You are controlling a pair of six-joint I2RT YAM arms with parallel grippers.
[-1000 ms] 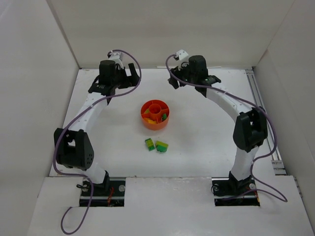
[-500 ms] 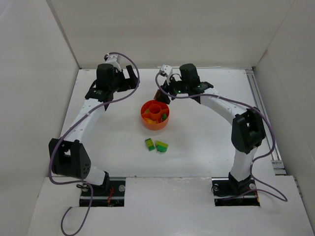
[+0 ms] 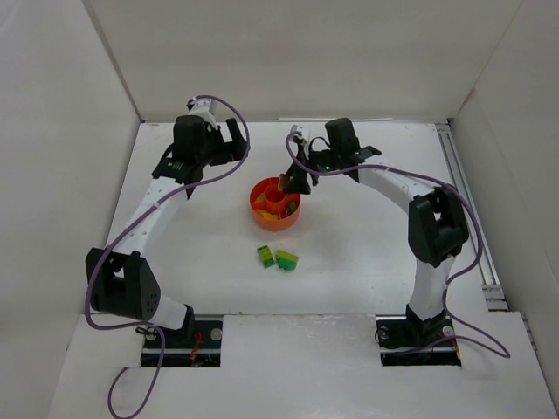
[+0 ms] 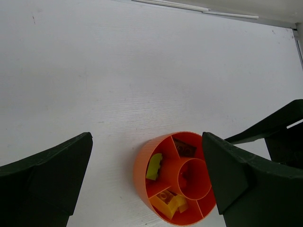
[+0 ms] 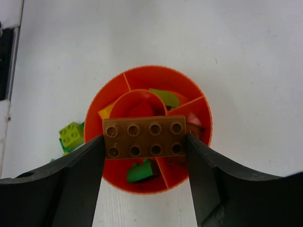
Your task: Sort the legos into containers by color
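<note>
We watch the orange dish [image 3: 275, 222] from three cameras. The top external one sits high above and behind the arm bases, looking down and forward, so the dish shows small in the middle of the table [image 3: 367, 253]. The left wrist camera looks down at a slant from the dish's far-left side, nearer, with the dish low in frame between the spread jaws of the left gripper [image 4: 147, 137]. The right wrist camera is closest, straight above the dish, where the brown brick [image 5: 142, 127] clamped in the right gripper [image 5: 144, 144] partly hides the centre cup. All three views share the dish.
</note>
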